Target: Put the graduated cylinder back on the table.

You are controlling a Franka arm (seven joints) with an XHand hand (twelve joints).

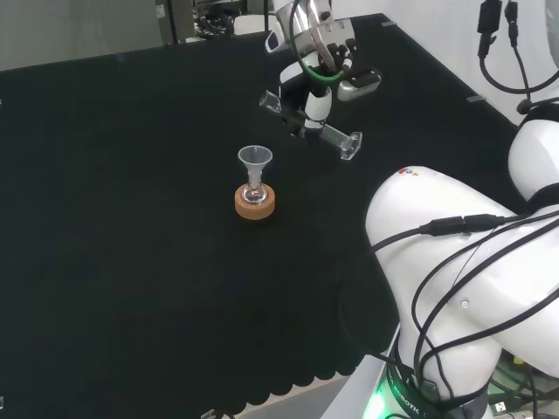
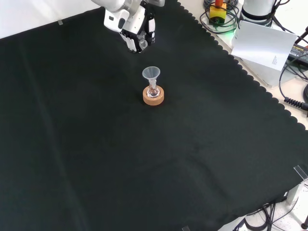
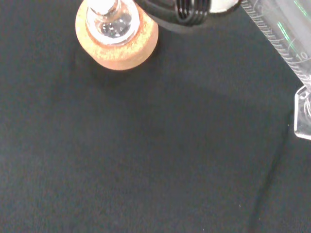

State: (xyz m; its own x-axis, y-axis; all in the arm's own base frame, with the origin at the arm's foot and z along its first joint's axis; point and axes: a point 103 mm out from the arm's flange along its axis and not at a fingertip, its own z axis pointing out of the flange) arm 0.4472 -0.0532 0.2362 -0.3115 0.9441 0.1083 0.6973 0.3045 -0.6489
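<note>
My hand (image 1: pixel 316 103) hangs above the cloth at the far side of the head view, its fingers curled round a clear graduated cylinder (image 1: pixel 334 135). The cylinder is tilted almost level, its flat foot (image 1: pixel 352 145) toward the right and lower. In the front view the hand (image 2: pixel 136 32) is near the top with the cylinder's end (image 2: pixel 143 44) showing under it. The wrist view has the marked tube (image 3: pixel 284 41) and its foot (image 3: pixel 303 116) above bare black cloth.
A small glass flask with a clear funnel (image 1: pixel 255 160) in its neck stands on a cork ring (image 1: pixel 256 202), also seen in the front view (image 2: pixel 153 96) and the wrist view (image 3: pixel 116 41), close to the hand. The arm's white links (image 1: pixel 463 288) stand at the right.
</note>
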